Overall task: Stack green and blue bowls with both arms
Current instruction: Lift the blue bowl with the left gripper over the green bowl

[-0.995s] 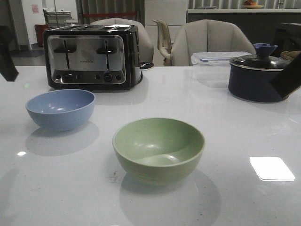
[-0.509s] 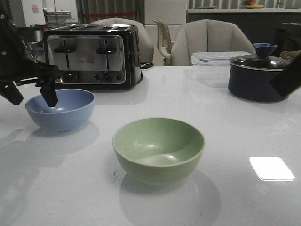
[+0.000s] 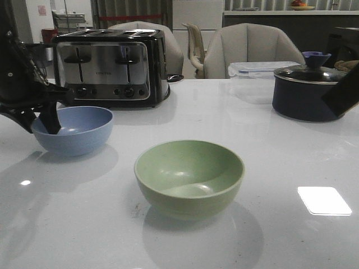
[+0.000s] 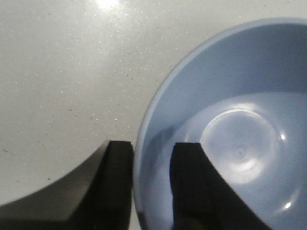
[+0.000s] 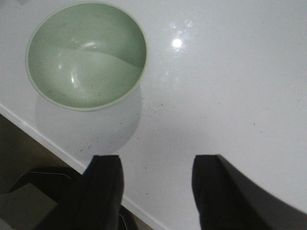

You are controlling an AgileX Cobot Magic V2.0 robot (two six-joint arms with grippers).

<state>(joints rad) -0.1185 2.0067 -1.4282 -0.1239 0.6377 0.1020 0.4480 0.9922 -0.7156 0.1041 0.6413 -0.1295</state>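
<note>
The dusty blue bowl (image 3: 78,131) sits on the white table at the left, in front of the toaster. My left gripper (image 3: 40,126) is down at its left rim. In the left wrist view the gripper (image 4: 151,146) straddles the rim of the blue bowl (image 4: 240,120), one finger outside and one inside. The jaws are narrowed, with a gap still showing at the inner finger. The sage green bowl (image 3: 189,176) sits at the centre front. My right gripper (image 5: 156,160) is open and empty, raised above the table, with the green bowl (image 5: 86,55) well away from it. In the front view it shows only as a dark shape at the right edge (image 3: 343,89).
A black-and-chrome toaster (image 3: 109,67) stands at the back left. A dark navy lidded pot (image 3: 305,92) stands at the back right, with a clear plastic container (image 3: 261,75) beside it. Chairs stand behind the table. The table's front edge (image 5: 29,127) runs near the green bowl.
My left arm came in from the left, dropped onto the blue bowl's left rim, and its fingers drew closer together. The bowls and the right arm have not moved.
</note>
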